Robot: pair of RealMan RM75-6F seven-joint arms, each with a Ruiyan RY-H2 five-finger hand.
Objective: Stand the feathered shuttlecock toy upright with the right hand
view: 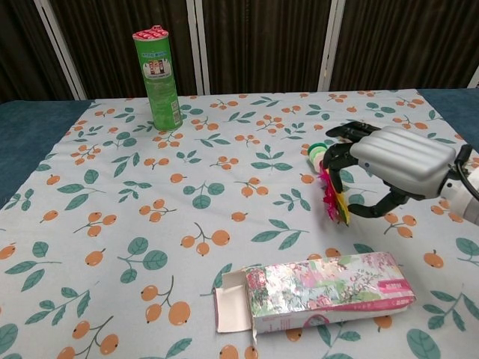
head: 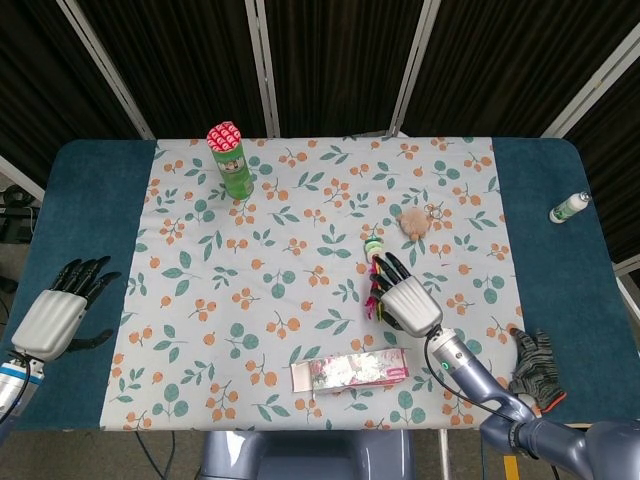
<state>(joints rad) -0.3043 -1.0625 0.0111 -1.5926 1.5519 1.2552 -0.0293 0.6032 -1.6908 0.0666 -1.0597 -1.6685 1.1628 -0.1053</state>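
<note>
The feathered shuttlecock toy (head: 374, 270) lies flat on the flowered cloth, its green and white disc base (view: 317, 155) pointing away from me and its pink and yellow feathers (view: 332, 199) toward me. My right hand (head: 405, 298) (view: 393, 166) arches over it from the right, with the fingers over the stem and the thumb low beside the feathers. It has no closed grip on the toy. My left hand (head: 58, 310) hovers with fingers apart above the blue table cover at the far left and holds nothing.
A green canister (head: 231, 160) (view: 158, 78) stands at the back left. An open flowered box (head: 350, 372) (view: 322, 290) lies just in front of the toy. A beige pompom (head: 413, 221), a small bottle (head: 569, 208) and a glove (head: 533, 365) lie to the right.
</note>
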